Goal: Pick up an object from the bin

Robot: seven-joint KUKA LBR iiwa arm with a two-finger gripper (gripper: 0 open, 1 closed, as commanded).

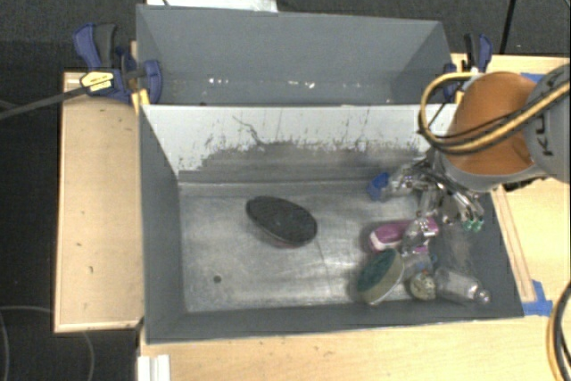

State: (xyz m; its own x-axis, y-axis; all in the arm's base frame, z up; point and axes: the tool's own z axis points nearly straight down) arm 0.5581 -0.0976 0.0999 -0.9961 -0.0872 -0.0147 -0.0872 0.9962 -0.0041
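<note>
Gripper (426,232) just beside magenta oval thing (389,236), right end of bin (223,272)

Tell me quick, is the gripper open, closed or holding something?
Gripper: cannot be told; it is just over the purple thing.

One camera is set above the grey metal bin (161,223), facing down and angled somewhat from one side. The far wall lies at the top of the view, the near rim at the bottom. Range is moderate: the whole bin is in view. The arm (491,134) enters from the right.
</note>
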